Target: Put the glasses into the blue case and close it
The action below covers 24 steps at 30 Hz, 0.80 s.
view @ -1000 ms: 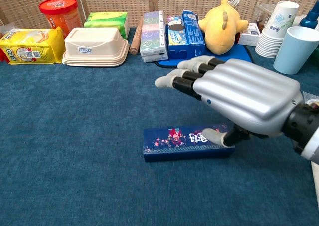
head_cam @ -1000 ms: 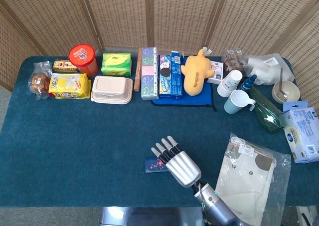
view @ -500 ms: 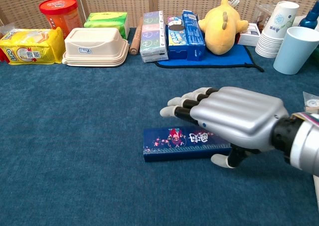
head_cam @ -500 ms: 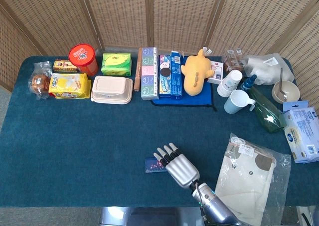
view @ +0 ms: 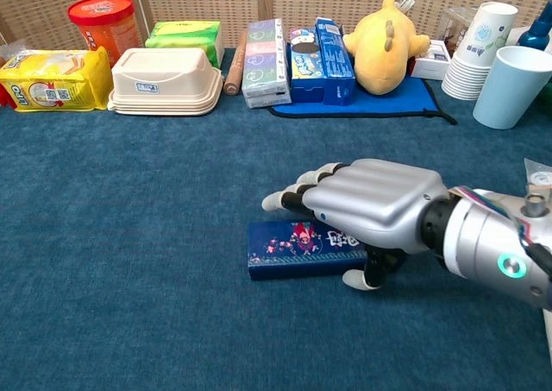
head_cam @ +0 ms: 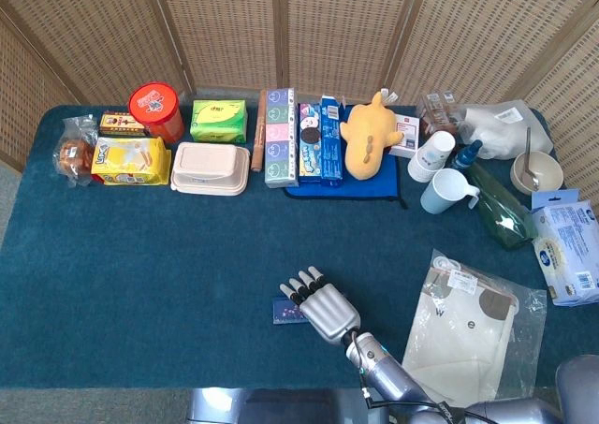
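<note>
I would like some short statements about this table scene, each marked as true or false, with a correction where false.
1. The blue case lies closed on the table. True.
2. The right hand is over the right part of the case. True.
3. The yellow plush toy stands at the near edge of the table beside the case. False: it lies in the back row, on a blue cloth.
4. The left hand is gripping the case. False: no left hand shows in either view.
5. The red-lidded can is in the back row toward the left. True.
6. The glasses lie on the cloth beside the case. False: no glasses can be seen anywhere.
</note>
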Each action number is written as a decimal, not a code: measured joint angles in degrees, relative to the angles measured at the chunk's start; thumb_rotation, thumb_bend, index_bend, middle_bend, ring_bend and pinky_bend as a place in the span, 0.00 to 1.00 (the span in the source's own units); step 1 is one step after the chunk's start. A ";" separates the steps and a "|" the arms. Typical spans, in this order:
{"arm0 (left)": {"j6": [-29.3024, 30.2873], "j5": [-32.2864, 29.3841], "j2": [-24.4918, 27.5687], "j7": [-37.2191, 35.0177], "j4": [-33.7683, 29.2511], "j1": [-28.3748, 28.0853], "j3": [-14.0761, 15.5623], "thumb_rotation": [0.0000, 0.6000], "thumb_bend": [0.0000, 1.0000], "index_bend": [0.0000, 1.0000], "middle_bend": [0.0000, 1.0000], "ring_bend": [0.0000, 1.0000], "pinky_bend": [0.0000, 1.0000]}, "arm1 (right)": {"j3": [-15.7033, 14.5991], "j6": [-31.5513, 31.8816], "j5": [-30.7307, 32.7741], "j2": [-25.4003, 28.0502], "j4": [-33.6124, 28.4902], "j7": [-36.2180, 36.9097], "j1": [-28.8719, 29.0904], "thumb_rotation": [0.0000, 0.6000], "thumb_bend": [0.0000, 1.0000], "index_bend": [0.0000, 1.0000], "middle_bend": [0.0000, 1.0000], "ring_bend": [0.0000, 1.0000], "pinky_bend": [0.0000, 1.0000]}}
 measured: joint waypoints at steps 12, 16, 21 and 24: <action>-0.54 -0.11 -0.54 -0.60 0.88 -0.18 0.02 1.00 0.26 0.00 0.01 0.00 0.00 | -0.57 1.95 1.48 -0.86 1.08 4.76 2.85 1.00 0.26 0.39 0.42 0.40 0.30; -0.82 -0.14 -0.66 -0.52 0.85 -0.28 0.06 1.00 0.26 0.00 0.01 0.00 0.00 | -0.65 2.72 1.22 -0.38 0.90 6.45 3.27 1.00 0.26 0.40 0.43 0.41 0.30; -1.25 0.03 -0.69 0.10 0.34 -0.52 0.17 1.00 0.26 0.00 0.01 0.00 0.00 | -0.07 3.96 0.65 1.36 0.33 9.17 3.57 1.00 0.26 0.40 0.43 0.41 0.30; -1.47 0.12 -0.60 0.73 -0.28 -0.74 0.16 1.00 0.26 0.00 0.01 0.00 0.00 | 0.92 4.23 0.67 2.73 0.47 11.04 4.04 1.00 0.26 0.40 0.43 0.41 0.30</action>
